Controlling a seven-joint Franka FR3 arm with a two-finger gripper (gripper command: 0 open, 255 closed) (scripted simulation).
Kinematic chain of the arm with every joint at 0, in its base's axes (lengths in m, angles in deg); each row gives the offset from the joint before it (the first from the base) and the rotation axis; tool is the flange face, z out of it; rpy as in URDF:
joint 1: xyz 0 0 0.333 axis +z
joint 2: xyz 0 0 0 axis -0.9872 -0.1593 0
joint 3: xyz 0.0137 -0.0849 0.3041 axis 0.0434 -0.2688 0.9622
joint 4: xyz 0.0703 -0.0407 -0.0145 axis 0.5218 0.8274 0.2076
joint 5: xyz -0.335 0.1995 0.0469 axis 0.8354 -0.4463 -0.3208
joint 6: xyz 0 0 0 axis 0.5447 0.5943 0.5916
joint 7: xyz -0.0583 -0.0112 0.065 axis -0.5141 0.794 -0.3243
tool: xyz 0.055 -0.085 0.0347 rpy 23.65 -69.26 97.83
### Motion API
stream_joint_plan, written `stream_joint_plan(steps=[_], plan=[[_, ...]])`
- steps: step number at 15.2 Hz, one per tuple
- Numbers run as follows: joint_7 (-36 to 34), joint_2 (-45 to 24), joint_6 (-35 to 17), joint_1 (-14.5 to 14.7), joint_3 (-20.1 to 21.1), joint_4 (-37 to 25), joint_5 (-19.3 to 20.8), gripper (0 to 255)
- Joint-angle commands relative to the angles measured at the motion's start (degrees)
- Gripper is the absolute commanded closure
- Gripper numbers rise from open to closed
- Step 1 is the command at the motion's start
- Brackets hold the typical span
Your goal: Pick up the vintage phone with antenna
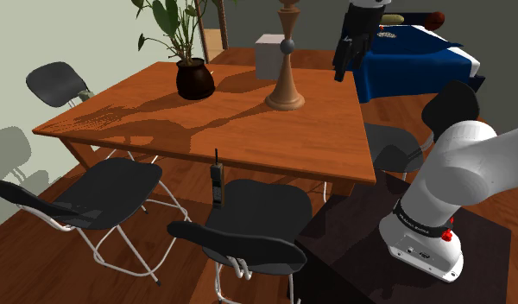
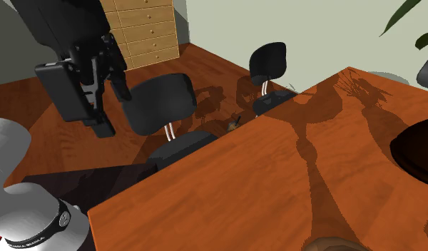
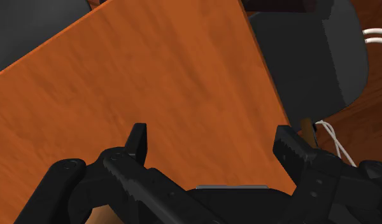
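The phone (image 1: 217, 183) is a dark brick-shaped handset with a thin antenna. It stands upright just off the near edge of the wooden table (image 1: 205, 121), by the seat of a black chair (image 1: 257, 207). The second exterior view shows the phone (image 2: 235, 123) as a small dark shape at the table's edge between two chairs. My gripper (image 1: 342, 73) hangs high over the table's far right corner, well away from the phone. In the wrist view its fingers (image 3: 137, 137) stand wide apart, so the gripper (image 3: 212, 137) is open with only the tabletop under it.
On the table stand a dark plant pot (image 1: 195, 79), a tall turned wooden stand (image 1: 286, 86) and a white box (image 1: 270, 53). Black folding chairs (image 1: 110, 190) ring the near side. A blue-covered surface (image 1: 413, 52) lies behind the arm. A wooden dresser (image 2: 145, 28) stands by the wall.
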Motion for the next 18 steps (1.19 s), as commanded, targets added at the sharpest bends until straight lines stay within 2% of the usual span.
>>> stream_joint_plan(steps=[1,9,18], plan=[[0.0,0.0,0.0,0.0,0.0,0.0,0.0,0],[-15.4,-9.6,-7.9,0.2,7.9,1.9,-7.4,0],[-31.4,-25.7,-17.7,0.2,15.4,-2.1,-13.1,0]])
